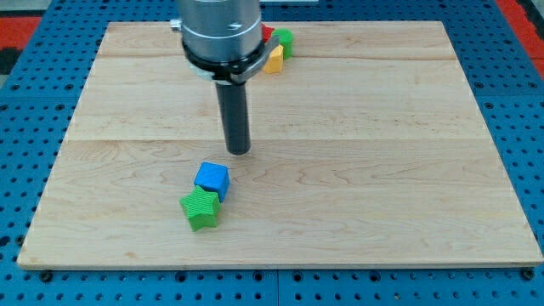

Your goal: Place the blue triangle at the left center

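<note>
A blue block [212, 179], with a cube-like look, lies on the wooden board [382, 170] below the middle, toward the view's left. A green block [201, 209] touches it at its lower left. My tip [239, 151] rests on the board just above and to the right of the blue block, a small gap apart. No block of clear triangle shape shows; the arm's body hides part of the top of the board.
Near the view's top, a yellow block [274, 59], a green block [283, 41] and a red block [266, 33] cluster together, partly hidden behind the arm. A blue pegboard [34, 127] surrounds the board.
</note>
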You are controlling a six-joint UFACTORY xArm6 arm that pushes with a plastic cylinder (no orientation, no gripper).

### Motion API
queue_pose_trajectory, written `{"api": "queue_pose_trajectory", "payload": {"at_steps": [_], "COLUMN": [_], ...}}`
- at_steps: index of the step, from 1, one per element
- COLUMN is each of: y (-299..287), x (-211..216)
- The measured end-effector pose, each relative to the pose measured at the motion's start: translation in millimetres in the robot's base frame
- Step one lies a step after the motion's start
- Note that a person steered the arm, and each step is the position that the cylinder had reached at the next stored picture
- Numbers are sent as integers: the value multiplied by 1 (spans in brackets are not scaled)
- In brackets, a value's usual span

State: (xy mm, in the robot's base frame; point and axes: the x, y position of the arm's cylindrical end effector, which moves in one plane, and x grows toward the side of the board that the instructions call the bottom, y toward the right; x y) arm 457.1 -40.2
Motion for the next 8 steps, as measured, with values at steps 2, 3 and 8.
{"api": "queue_pose_trajectory", "payload": {"at_steps": [2,3,8], "y": [88,158,-68], "x": [-67,-90,-144]}}
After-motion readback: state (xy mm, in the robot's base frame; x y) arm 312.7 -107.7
